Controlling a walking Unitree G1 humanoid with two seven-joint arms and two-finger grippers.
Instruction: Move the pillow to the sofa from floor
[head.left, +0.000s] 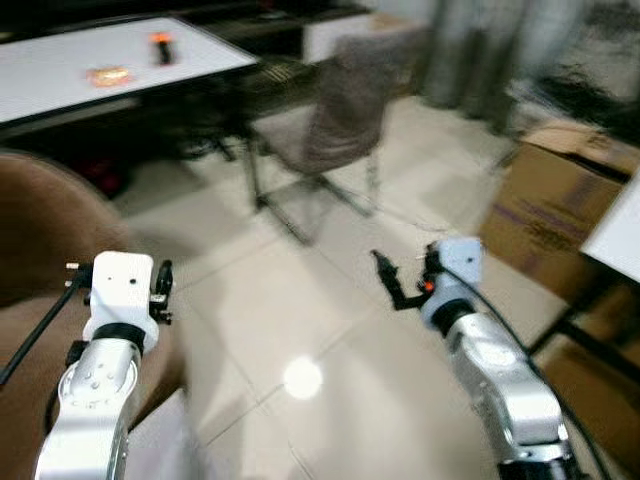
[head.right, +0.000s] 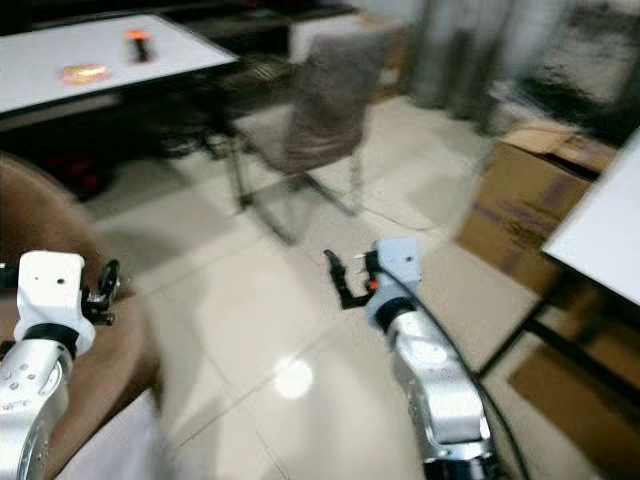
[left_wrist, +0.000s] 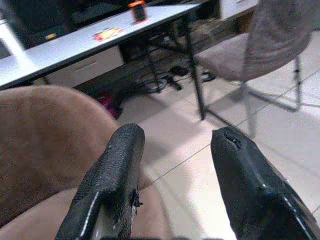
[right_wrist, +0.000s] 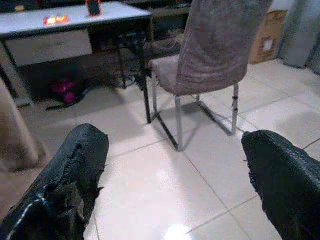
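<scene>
Brown sofa (head.left: 40, 230) beside the left end effector (left_wrist: 175, 165); both end effectors' fingers spread, empty.

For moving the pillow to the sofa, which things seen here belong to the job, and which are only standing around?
Part of the job:
- brown sofa, at the robot's left
- left gripper, fingers open, empty
- right gripper, fingers open, empty
- light grey pillow, partly in view beside the sofa

Only standing around:
- grey chair
- white table with small orange items
- cardboard box

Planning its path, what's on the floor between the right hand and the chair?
Bare tile between right hand and chair, seen in the left eye view.
</scene>
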